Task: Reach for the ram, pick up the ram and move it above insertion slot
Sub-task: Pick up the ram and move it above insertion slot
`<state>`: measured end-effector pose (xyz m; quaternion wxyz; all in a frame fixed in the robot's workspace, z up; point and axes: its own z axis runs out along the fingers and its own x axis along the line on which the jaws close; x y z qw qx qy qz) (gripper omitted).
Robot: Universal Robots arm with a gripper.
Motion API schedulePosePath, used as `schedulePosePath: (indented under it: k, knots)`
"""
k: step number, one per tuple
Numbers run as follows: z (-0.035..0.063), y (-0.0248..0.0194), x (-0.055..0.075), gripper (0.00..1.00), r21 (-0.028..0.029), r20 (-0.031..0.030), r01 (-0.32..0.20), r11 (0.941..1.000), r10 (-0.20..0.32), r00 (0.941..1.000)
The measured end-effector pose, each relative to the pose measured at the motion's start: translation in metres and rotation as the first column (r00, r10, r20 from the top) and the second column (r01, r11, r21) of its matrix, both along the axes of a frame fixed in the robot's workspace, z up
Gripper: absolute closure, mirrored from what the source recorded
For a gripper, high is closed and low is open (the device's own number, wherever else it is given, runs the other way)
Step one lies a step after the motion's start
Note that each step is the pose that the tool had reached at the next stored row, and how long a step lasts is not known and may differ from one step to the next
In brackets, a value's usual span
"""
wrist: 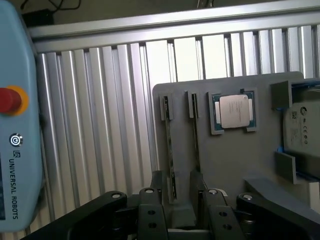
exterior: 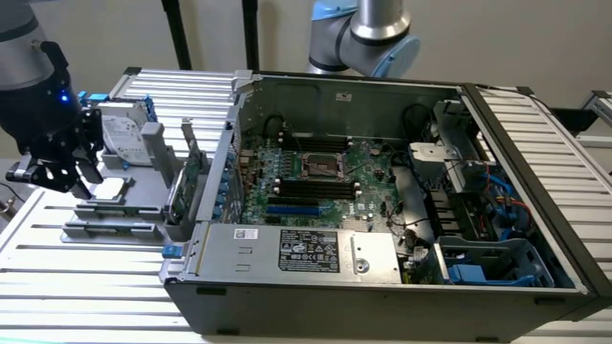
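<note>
The claw (exterior: 59, 180) is hanging over the exterior view's left end of the slatted metal worktop (exterior: 86, 279), just above the grey holder plate (exterior: 143, 193). Its dark fingers (wrist: 150, 215) are standing apart with nothing clamped between them, as the wrist view is showing from close above.

The ram (wrist: 171, 150) is sitting on edge in a narrow slot of the holder plate (wrist: 225, 165), showing as a thin dark strip that is running in between the spread fingers. A second, similar strip (wrist: 196, 140) is lying parallel just beside it. Neither strip is touching a finger, as far as can be seen.

Past the slots the wrist view is showing a square processor chip (wrist: 233, 111) lying flat in its own recess, then the silver hard drive (wrist: 302, 130) at the plate's edge. A pale blue teach pendant (wrist: 15, 150) with a red button is lying on the worktop well apart from the plate.

The exterior view is adding what the wrist camera is missing. The open computer case (exterior: 335, 301) is sitting beside the plate, on the exterior view's right, with the motherboard (exterior: 316, 172) exposed inside. A green expansion card (exterior: 194, 172) is standing upright between the plate and the case. The hard drive (exterior: 122, 132) is standing tilted at the plate's far end, with the chip (exterior: 110, 188) lying near the claw.
</note>
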<state>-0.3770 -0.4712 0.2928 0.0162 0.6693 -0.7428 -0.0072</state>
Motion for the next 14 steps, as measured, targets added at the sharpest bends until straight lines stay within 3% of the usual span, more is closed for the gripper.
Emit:
schedulePosePath:
  k: [8, 14]
  knots:
    - [-0.0145, -0.0065, -0.002, 0.64, 0.0019, -0.0001, -0.013, 0.9999, 0.013, 0.9999]
    - [-0.0253, -0.0078, -0.003, 0.64, 0.0037, 0.0, -0.024, 0.9997, 0.024, 0.9997]
